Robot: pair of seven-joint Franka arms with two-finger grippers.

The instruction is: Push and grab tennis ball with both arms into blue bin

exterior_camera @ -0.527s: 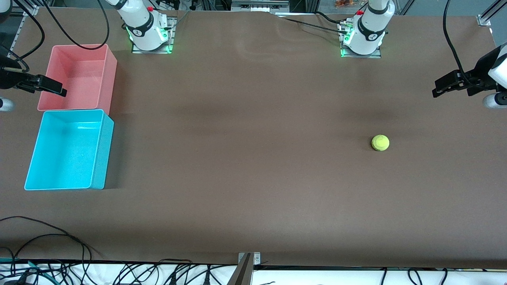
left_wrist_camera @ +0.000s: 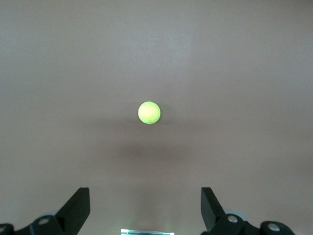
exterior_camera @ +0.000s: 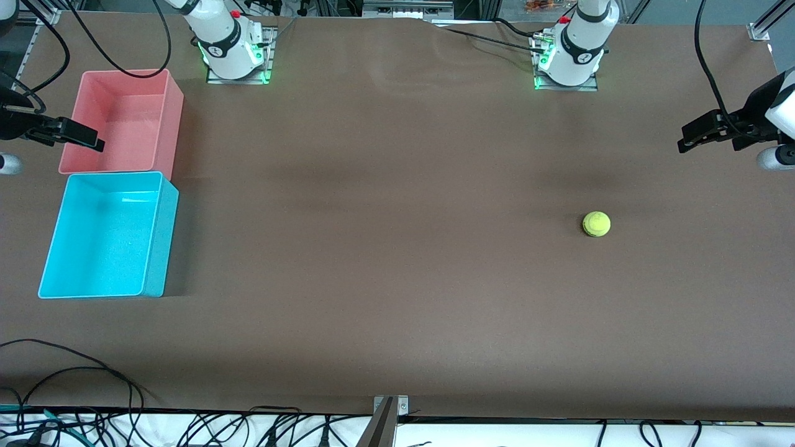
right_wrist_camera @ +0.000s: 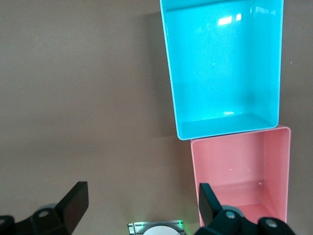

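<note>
My front camera looks down across the table (exterior_camera: 397, 248); each wrist camera looks straight down, sharing ball (exterior_camera: 596, 224) or bins.

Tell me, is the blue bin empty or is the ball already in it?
Empty. The blue bin shows only its bare floor, and the tennis ball lies on the table toward the left arm's end.

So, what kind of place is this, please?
Most likely a robotics lab test bench. Two white arms are bolted to a brown table, loose black cables trail along its edge, and only props lie on it: a tennis ball, a blue bin and a pink bin.
</note>
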